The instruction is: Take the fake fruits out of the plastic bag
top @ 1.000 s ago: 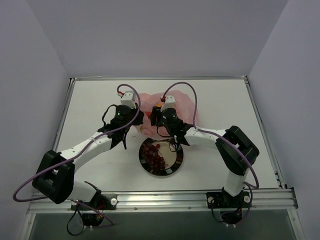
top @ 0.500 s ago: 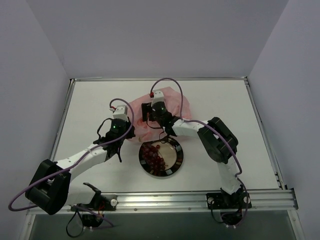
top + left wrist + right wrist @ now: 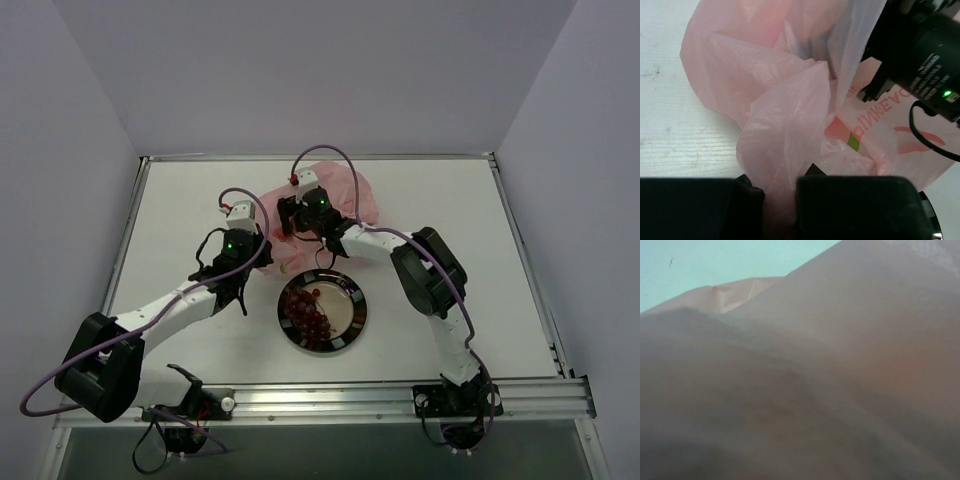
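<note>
The plastic bag (image 3: 340, 192) lies crumpled behind the dish, pink and translucent, and also shows in the left wrist view (image 3: 785, 115). My left gripper (image 3: 780, 200) is shut on a fold of the bag's near edge; in the top view it (image 3: 262, 258) sits at the bag's front left. My right gripper (image 3: 284, 226) is pushed into the bag's left side. Pink film fills most of the right wrist view (image 3: 800, 370), so its fingers are hidden. The grape bunch (image 3: 308, 312) lies in the round dish (image 3: 357, 312). The peach and the mango are hidden.
The right arm's black wrist (image 3: 925, 65) is close above the bag in the left wrist view. The dish stands just in front of the bag, between both arms. Grey walls enclose the white table (image 3: 180, 200) on three sides.
My right gripper has swung left and back, deeper into the bag. My left gripper has shifted a little left at the bag's near edge. The bag has bunched up leftwards.
</note>
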Controlling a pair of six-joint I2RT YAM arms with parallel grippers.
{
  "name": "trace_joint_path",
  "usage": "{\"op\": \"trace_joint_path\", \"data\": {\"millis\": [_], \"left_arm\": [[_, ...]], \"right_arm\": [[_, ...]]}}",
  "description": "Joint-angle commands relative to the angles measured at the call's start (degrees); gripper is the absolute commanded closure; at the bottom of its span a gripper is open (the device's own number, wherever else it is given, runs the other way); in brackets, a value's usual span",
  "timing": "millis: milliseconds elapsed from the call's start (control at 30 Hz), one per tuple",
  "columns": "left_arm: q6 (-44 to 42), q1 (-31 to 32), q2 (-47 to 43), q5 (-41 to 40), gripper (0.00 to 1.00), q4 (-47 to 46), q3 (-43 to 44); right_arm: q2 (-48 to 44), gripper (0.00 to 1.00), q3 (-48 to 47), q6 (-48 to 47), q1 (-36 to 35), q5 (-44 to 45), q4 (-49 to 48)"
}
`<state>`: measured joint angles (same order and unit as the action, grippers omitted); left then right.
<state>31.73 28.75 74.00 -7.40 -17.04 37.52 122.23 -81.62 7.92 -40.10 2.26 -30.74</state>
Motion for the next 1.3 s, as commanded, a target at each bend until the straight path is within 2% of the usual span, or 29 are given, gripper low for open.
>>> {"op": "trace_joint_path", "data": {"millis": [0, 33, 133, 300, 433, 600, 700, 733, 833, 933, 1267], "left_arm": [[0.6, -0.4, -0.1, -0.6, 0.98, -2.7, 3.9], [0.7, -0.4, -0.1, -0.7, 0.98, -2.9, 4.1], [0.9, -0.4, 0.0, -1.0, 0.98, -3.0, 4.1], [1.1, -0.4, 0.9, -1.0, 0.98, -3.4, 3.7], [1.3, -0.4, 1.3, -1.1, 0.98, -4.0, 3.1], [1.1, -0.5, 2.1, -1.4, 0.98, -4.1, 3.4], [1.1, -0.6, 2.3, -1.7, 0.98, -4.4, 3.5], [1.1, -0.8, 2.5, -1.6, 0.98, -4.5, 3.6], [1.2, -1.0, 2.8, -1.4, 0.98, -5.0, 4.0], [1.3, -1.0, 3.4, -1.3, 0.98, -5.5, 4.5], [1.0, -1.9, 3.4, -3.1, 0.98, -5.4, 6.0]], "right_arm": [[2.4, 0.23, -4.2, -0.6, -0.2, -5.7, 0.2], [2.8, 0.15, -4.9, -0.7, -0.2, -5.8, 0.2], [5.5, 0.07, -7.7, -0.3, 0.4, -6.7, 0.9], [11.0, 0.05, -13.7, -0.4, 0.5, -9.9, 4.0], [11.4, 0.03, -14.1, 0.0, 0.1, -13.8, 1.7], [16.6, 0.06, -20.6, 0.2, 0.1, -12.5, 4.2], [16.7, 0.25, -19.8, 0.5, 0.1, -10.6, 3.7], [15.9, 0.40, -18.4, 0.9, 0.1, -10.3, 1.1], [9.9, 0.68, -11.4, 2.4, 0.2, -10.1, -4.7], [3.6, 0.76, -7.3, 3.0, 0.3, -10.3, -7.7], [-12.7, 0.78, 8.9, 8.7, 0.5, -12.0, -12.9]]}}
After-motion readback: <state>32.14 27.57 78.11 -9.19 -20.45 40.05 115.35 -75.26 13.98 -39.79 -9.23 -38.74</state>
